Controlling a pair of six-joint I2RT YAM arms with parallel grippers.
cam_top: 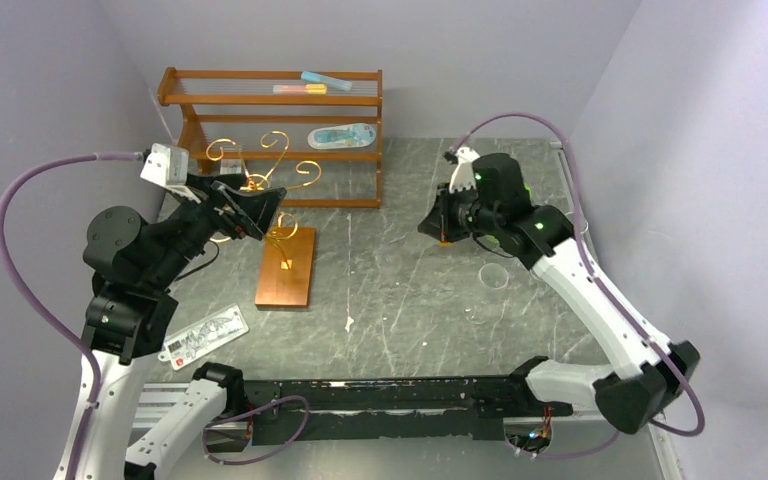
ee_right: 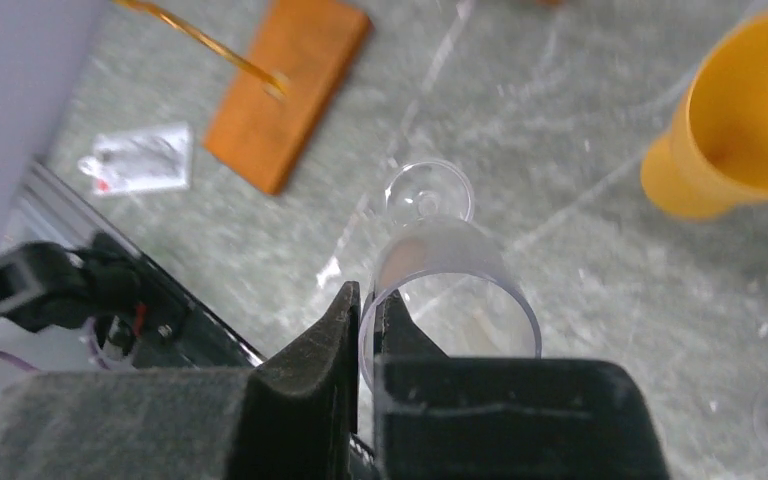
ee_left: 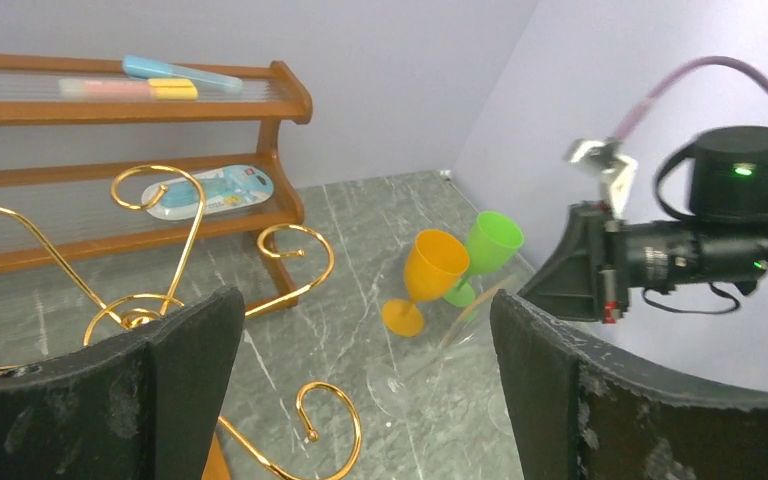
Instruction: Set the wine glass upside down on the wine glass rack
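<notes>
My right gripper (ee_right: 368, 300) is shut on the rim of a clear wine glass (ee_right: 440, 265). The glass's foot (ee_right: 426, 190) points away from the jaws, toward the table. The glass shows faintly in the left wrist view (ee_left: 390, 388), tilted low over the table between me and the right gripper (ee_left: 575, 285). The gold wire rack (cam_top: 260, 175) stands on its copper-brown base (cam_top: 287, 265) at the left. My left gripper (cam_top: 258, 213) is open and empty, hovering among the rack's scroll arms (ee_left: 155, 195). In the top view the right gripper (cam_top: 438, 225) is right of the rack.
An orange glass (ee_left: 432, 268) and a green glass (ee_left: 490, 245) stand behind the clear one. A brown wooden shelf unit (cam_top: 270, 100) with small packets stands at the back. A clear round item (cam_top: 495, 276) and a white packet (cam_top: 205, 333) lie on the table.
</notes>
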